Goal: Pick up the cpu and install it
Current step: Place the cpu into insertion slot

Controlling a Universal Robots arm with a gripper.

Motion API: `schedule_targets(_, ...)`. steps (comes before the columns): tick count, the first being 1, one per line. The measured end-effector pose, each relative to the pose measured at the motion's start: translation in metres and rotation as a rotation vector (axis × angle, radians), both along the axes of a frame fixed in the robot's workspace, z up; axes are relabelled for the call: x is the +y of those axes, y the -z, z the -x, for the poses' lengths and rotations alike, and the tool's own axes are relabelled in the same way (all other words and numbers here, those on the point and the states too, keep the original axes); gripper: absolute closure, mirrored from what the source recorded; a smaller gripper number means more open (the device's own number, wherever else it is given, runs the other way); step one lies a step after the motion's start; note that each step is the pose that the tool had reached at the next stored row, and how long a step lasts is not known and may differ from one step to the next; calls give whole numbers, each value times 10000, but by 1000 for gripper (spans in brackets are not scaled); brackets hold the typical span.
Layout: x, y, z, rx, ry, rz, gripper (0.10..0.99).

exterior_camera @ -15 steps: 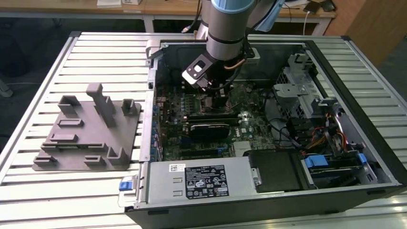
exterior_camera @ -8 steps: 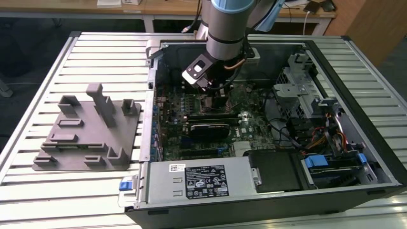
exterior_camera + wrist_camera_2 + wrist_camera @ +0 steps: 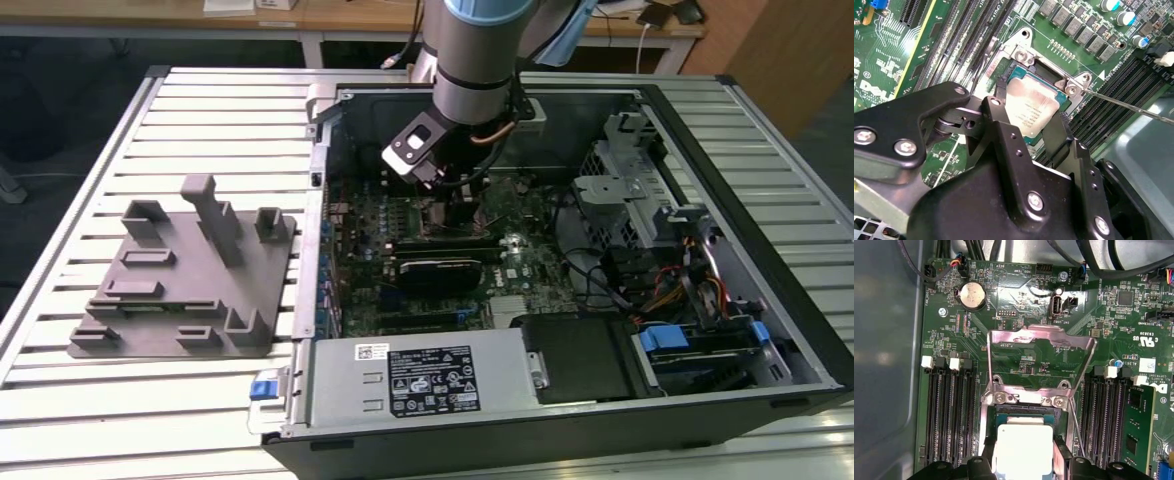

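Second wrist view: the gripper has its black fingers pinching the cpu by two opposite edges, directly over the socket frame. Beyond it, in the first wrist view, the metal load plate stands open on the green motherboard.

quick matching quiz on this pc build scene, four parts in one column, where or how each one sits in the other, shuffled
1 cpu
2 coin cell battery
3 grey tray
4 socket load plate

a swung open
b on the slatted table
c between the fingers
d seated on the motherboard

Pairs: 1-c, 2-d, 3-b, 4-a
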State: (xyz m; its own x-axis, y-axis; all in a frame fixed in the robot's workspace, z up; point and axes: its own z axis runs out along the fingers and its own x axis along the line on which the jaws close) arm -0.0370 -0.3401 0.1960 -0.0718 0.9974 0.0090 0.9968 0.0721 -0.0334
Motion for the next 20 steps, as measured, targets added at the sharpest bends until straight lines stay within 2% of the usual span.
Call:
schedule_targets(9,-25,-1,-5,1,126,3,553)
schedule_targets(20,-26,18,-21,2,143,3,553)
